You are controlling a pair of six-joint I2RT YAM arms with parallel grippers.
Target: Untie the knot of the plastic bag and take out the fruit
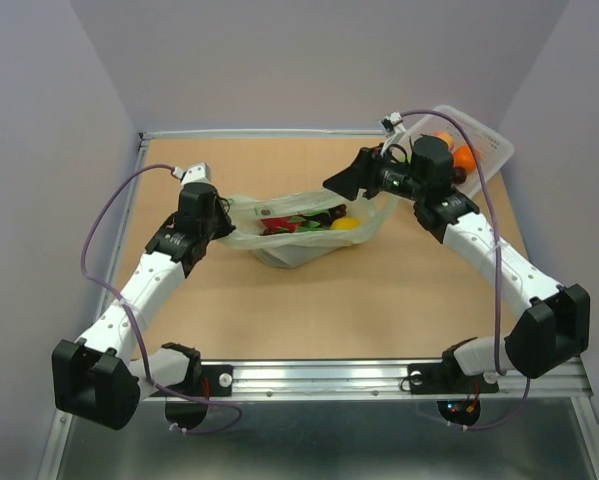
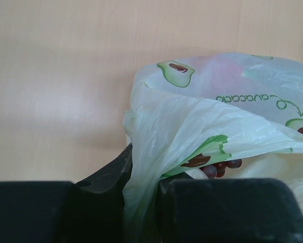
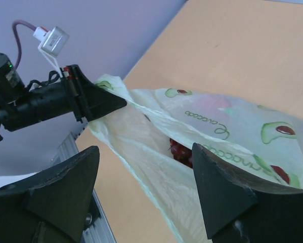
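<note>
The pale green plastic bag lies open in the middle of the table; no knot shows. Inside it I see the pink-red dragon fruit, the yellow fruit and dark grapes. My left gripper is shut on the bag's left edge; the film is pinched between its fingers, with grapes showing under a fold. My right gripper is open above the bag's right end, its fingers spread over the bag's mouth, and it holds nothing. Grapes show inside.
A white plastic basket with small orange fruits stands at the back right, behind the right arm. The metal rail runs along the table's near edge. Walls close in the table on three sides.
</note>
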